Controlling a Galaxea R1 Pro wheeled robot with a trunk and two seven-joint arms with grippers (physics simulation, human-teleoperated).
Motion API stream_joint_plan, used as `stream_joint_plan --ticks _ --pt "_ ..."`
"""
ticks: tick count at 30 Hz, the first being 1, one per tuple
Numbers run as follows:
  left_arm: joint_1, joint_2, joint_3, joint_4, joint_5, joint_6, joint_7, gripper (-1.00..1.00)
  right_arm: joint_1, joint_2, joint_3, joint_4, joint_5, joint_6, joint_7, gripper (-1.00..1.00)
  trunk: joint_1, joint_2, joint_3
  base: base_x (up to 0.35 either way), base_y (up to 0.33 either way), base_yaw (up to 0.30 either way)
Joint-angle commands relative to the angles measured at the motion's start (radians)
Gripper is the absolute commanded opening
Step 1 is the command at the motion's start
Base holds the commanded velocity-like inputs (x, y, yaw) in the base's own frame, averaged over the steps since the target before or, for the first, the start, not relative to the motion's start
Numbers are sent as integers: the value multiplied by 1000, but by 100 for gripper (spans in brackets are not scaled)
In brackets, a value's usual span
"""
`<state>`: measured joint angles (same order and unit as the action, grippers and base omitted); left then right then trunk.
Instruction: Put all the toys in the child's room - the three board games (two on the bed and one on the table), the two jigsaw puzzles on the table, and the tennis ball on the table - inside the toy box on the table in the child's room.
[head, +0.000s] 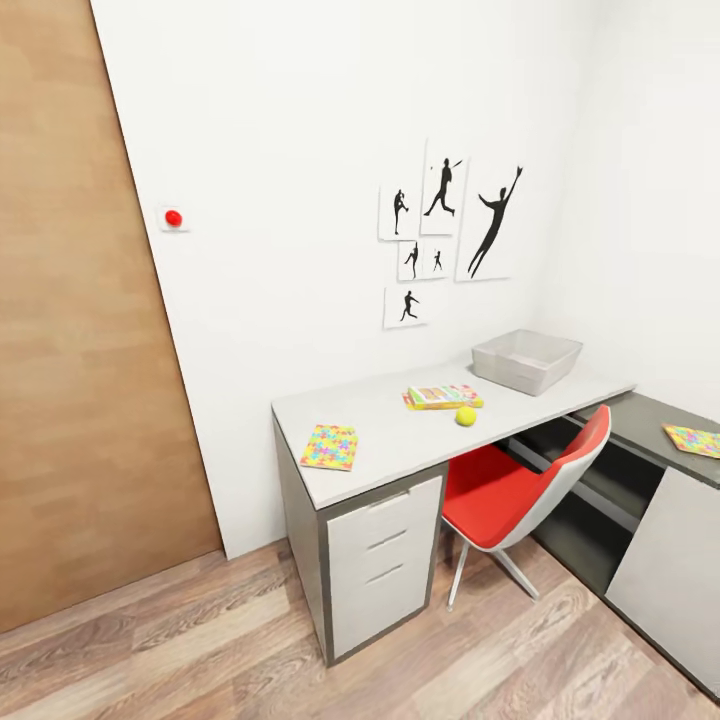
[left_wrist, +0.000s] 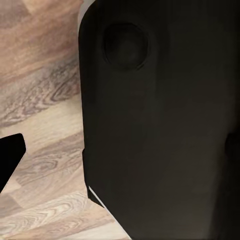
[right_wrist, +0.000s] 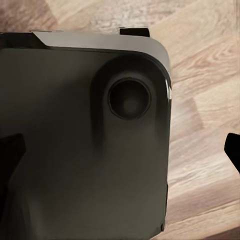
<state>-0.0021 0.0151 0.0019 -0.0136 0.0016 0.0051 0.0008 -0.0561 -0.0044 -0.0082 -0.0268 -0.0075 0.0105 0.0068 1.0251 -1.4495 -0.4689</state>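
On the table (head: 400, 440): toy box (head: 527, 360), tennis ball (head: 466, 416), board game (head: 443, 396), jigsaw puzzle (head: 329, 447). Lettering's too small to read; can't tell either gripper's state.

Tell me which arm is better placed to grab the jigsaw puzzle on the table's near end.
Left, marginally. The jigsaw puzzle lies slightly left of the head view's middle, at the table's near end. Neither arm is near it yet: both wrist cameras look at the floor.
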Motion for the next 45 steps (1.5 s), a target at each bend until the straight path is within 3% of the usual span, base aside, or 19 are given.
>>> stream_joint_plan --ticks 1,6,14,18,24,35,45 --pt "0 0 0 -1 0 1 0 100 -1 0 -1 0 -1 1 1 100 0 0 -1 0 0 -260" --pt "-34 0 1 -14 6 6 -7 100 -34 -12 -1 0 -3 22 1 100 0 0 -2 0 0 -268" --pt "-129 -2 6 -24 83 54 -14 100 -126 -32 -1 -3 -16 136 2 100 0 0 -4 0 0 -275" --pt "-182 -7 7 -27 102 82 -14 100 -185 -36 -2 -6 -31 184 2 100 0 0 -6 0 0 -267" --pt "-270 -24 8 -28 118 120 -14 100 -274 -49 -2 -12 -71 236 1 100 0 0 -10 0 0 -255" --pt "-431 -91 14 -29 142 218 -3 100 -446 -67 -3 -18 -114 319 -6 100 0 0 -20 0 0 -228" --pt "-484 -107 20 -30 212 238 0 100 -498 -72 -3 -19 -118 337 -6 100 0 0 -29 0 0 -187"
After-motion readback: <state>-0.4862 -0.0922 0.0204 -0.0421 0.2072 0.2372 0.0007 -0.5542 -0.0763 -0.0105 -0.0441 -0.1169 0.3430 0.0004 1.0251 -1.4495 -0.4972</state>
